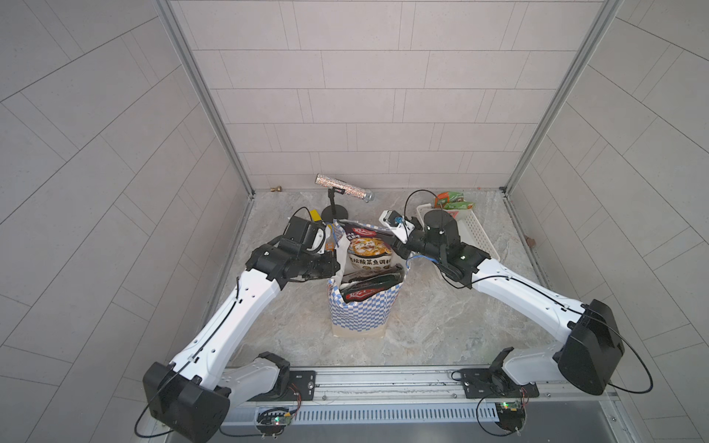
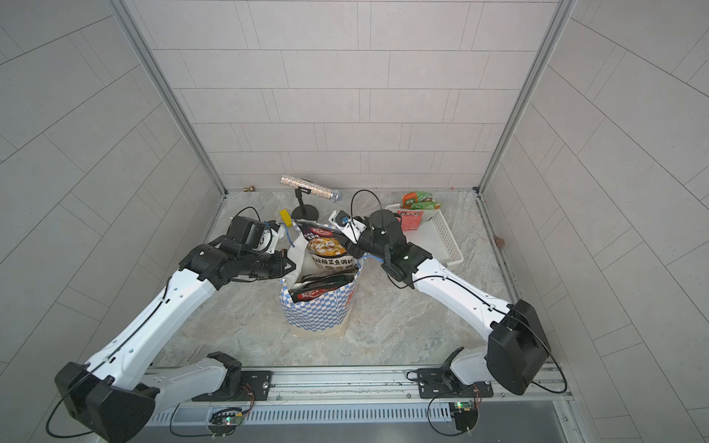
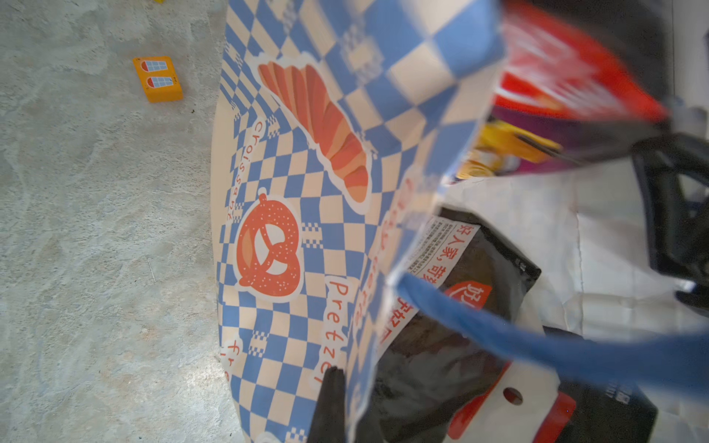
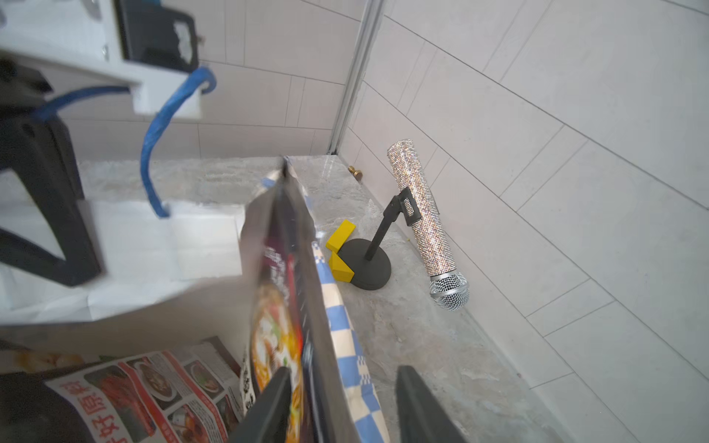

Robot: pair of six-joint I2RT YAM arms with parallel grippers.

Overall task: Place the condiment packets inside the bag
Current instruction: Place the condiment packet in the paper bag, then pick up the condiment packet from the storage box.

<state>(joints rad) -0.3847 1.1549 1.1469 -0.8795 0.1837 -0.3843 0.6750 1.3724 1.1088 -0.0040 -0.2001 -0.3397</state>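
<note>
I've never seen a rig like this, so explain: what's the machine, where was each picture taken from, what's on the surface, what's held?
These are two white-and-black robot arms with pincer grippers. Two pictures look down from overhead; the other two come from a camera on each wrist. On the grey marbled tabletop stands a blue-and-white checkered paper bag, holding glossy dark packets. The left gripper is shut on the bag's rim. The right gripper is open around a tall dark soup-photo packet sticking out. Behind: a white perforated basket, a glittery silver microphone.
</note>
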